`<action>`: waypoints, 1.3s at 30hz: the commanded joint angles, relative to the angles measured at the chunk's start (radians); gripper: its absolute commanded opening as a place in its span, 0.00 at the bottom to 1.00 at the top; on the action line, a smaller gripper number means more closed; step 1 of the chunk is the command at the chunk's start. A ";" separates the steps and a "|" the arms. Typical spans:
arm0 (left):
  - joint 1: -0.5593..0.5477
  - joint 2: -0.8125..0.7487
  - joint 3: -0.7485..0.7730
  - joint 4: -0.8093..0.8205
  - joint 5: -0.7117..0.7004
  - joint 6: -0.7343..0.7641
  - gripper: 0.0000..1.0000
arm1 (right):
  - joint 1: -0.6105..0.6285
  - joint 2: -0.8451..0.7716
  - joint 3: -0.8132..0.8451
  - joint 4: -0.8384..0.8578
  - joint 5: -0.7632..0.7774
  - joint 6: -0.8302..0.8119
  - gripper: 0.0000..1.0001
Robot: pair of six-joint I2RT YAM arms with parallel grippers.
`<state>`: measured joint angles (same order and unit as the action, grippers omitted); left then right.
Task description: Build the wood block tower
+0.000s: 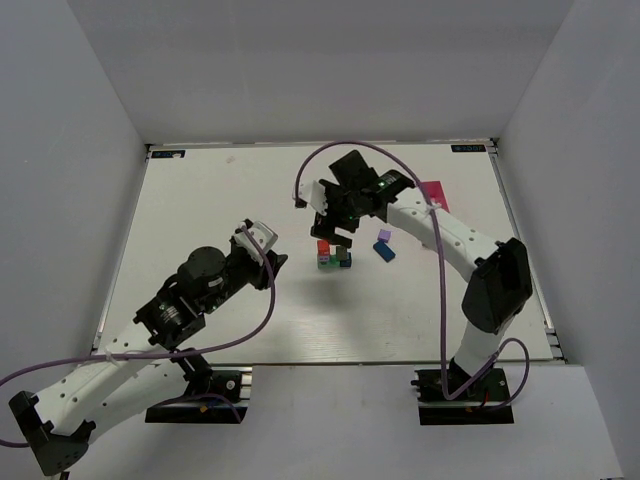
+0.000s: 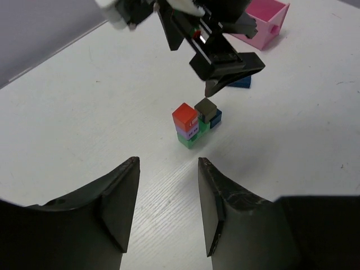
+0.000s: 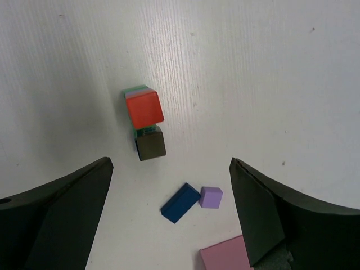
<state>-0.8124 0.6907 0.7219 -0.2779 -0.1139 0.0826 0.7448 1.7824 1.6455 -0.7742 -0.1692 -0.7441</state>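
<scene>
The wood block tower [image 1: 332, 254] stands mid-table: a red cube [image 2: 185, 116] on a purple one on a green one [image 2: 190, 139], with a grey-brown cube [image 2: 206, 107] on a blue one [image 2: 215, 118] against its side. In the right wrist view the red cube [image 3: 144, 108] and the grey-brown cube [image 3: 151, 144] show from above. My right gripper [image 1: 338, 233] hovers open and empty just above and behind the tower, and also shows in its own view [image 3: 170, 164]. My left gripper [image 2: 169, 163] is open and empty, a short way to the tower's left [image 1: 272, 262].
A loose dark blue block [image 3: 180, 203] and a loose light purple cube [image 3: 211, 197] lie touching, right of the tower [image 1: 384, 250]. A pink box [image 1: 433, 192] sits behind them, open-topped in the left wrist view [image 2: 264, 14]. Grey walls surround the table.
</scene>
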 commanded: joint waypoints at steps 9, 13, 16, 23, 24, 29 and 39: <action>0.004 0.108 0.022 0.031 0.042 0.008 0.69 | -0.221 -0.351 -0.331 0.363 0.023 0.253 0.90; 0.004 0.179 0.062 0.010 0.033 -0.027 0.79 | -0.275 -0.408 -0.424 0.375 0.020 0.279 0.80; 0.004 0.254 0.119 -0.032 -0.024 -0.072 0.79 | -0.301 -0.405 -0.475 0.357 0.014 0.296 0.55; 0.004 0.354 0.189 -0.054 -0.078 -0.095 0.26 | -0.325 -0.290 -0.475 0.308 -0.036 0.307 0.17; 0.004 0.354 0.189 -0.053 -0.078 -0.095 0.22 | -0.326 -0.281 -0.469 0.305 -0.036 0.305 0.19; 0.004 0.325 0.140 -0.044 -0.089 -0.063 0.64 | -0.326 -0.170 -0.418 0.288 -0.021 0.281 0.40; 0.004 0.205 0.093 -0.023 -0.032 -0.063 0.76 | -0.323 -0.051 -0.389 0.325 0.098 0.285 0.60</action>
<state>-0.8116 0.9291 0.8238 -0.3130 -0.1669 0.0181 0.4229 1.7214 1.2018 -0.4740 -0.1230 -0.4595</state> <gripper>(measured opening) 0.758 0.599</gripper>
